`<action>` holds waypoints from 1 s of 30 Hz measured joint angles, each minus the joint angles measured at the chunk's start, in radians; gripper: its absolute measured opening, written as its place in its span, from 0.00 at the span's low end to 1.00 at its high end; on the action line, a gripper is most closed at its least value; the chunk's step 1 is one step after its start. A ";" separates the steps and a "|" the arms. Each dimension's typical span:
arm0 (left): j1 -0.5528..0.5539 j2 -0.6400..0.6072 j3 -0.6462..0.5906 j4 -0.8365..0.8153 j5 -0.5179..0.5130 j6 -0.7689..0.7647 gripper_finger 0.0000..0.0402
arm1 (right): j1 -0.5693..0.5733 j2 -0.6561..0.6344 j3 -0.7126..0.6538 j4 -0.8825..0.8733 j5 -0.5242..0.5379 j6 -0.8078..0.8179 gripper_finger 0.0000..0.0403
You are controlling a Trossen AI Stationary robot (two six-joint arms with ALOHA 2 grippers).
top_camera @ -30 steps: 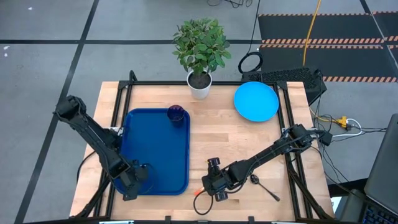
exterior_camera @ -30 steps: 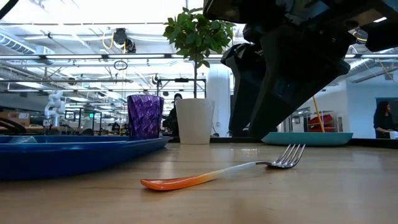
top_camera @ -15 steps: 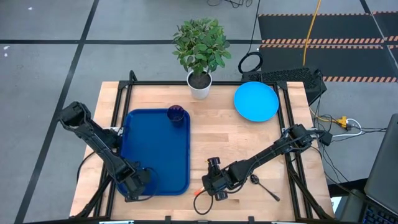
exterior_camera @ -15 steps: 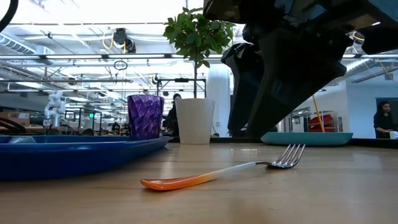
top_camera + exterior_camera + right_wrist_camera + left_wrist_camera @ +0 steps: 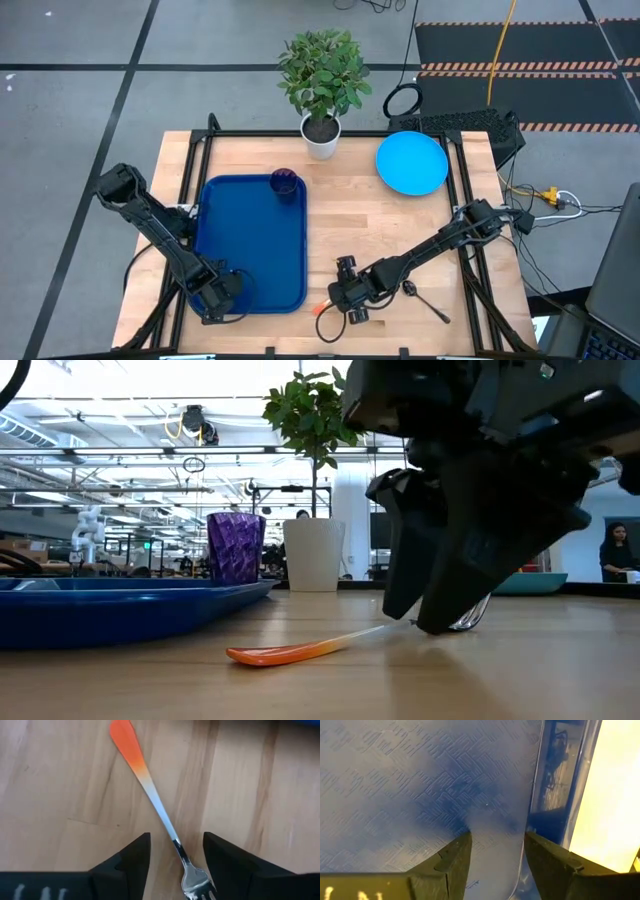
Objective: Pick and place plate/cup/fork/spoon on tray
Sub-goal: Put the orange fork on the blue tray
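Note:
The fork (image 5: 150,795) lies flat on the table near its front edge, orange handle toward the tray. It also shows in the low view (image 5: 290,652). My right gripper (image 5: 175,852) is open and low over it, one finger on each side of the fork's thin neck, touching nothing that I can see. It shows in the high view (image 5: 347,303). My left gripper (image 5: 495,850) is open and empty over the near left corner of the dark blue tray (image 5: 250,240). The purple cup (image 5: 283,183) stands upright in the tray's far right corner. The spoon (image 5: 425,300) lies on the table right of the fork.
The light-blue plate (image 5: 412,163) lies flat at the table's far right. A white plant pot (image 5: 321,140) stands at the far edge, between the tray and the plate. Bare wood lies between the tray and the plate.
My right gripper has gone down toward the fork, and its fingers now stand close to the table around the fork's tine end. The fork has stayed where it was. My left arm has shifted a little over the tray's near left corner.

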 joint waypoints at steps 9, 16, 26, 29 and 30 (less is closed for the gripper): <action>0.001 0.000 0.000 -0.001 -0.028 0.000 0.47 | -0.002 -0.001 -0.021 0.007 -0.004 0.001 0.11; 0.013 0.000 0.000 0.002 -0.050 0.000 0.47 | -0.003 -0.003 -0.024 0.007 -0.029 0.001 0.02; 0.045 0.003 -0.004 0.129 -0.098 0.048 0.47 | 0.004 -0.064 -0.027 -0.084 -0.032 0.039 0.00; 0.051 0.003 -0.004 0.152 -0.101 0.049 0.47 | 0.020 -0.116 -0.027 -0.149 -0.004 0.074 0.00; 0.052 0.003 -0.004 0.158 -0.103 0.049 0.47 | 0.026 -0.135 -0.027 -0.180 0.012 0.086 0.00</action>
